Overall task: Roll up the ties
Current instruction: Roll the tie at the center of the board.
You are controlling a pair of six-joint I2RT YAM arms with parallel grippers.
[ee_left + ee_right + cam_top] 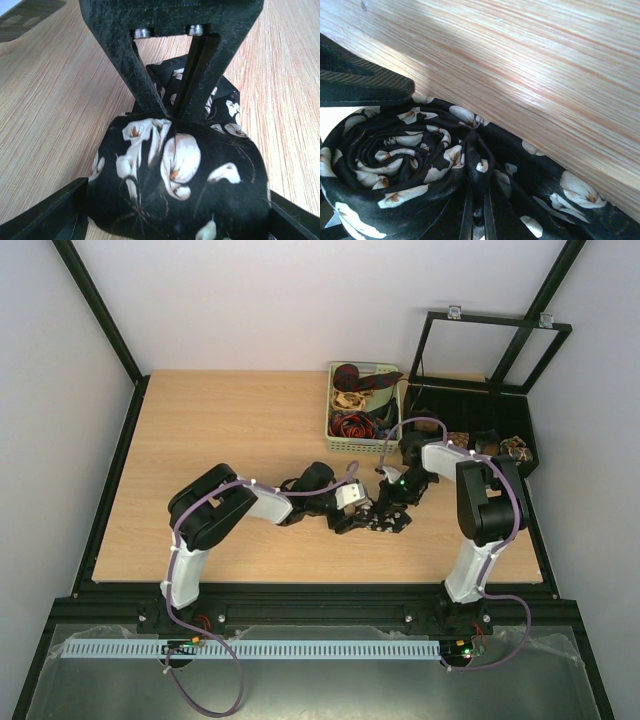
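Observation:
A black tie with white flowers [384, 524] lies near the middle of the table, partly rolled into a coil [395, 160]. In the left wrist view the coil [175, 170] sits between the two fingers of my left gripper [177, 215], which touch its sides. My right gripper [181, 111] comes down from above, and its jaws are nearly closed on a fold of the tie next to the coil. In the right wrist view that fold [480, 150] rises from between the jaws of the right gripper [477, 220]. From above, the left gripper [357, 518] and the right gripper [392, 504] meet over the tie.
A green basket [330, 412] at the back holds several loose ties in dark red, beige and brown. To its right a black case [520, 412] stands with its lid open, holding rolled ties in compartments. The tie's loose tail [560, 200] trails along the wood.

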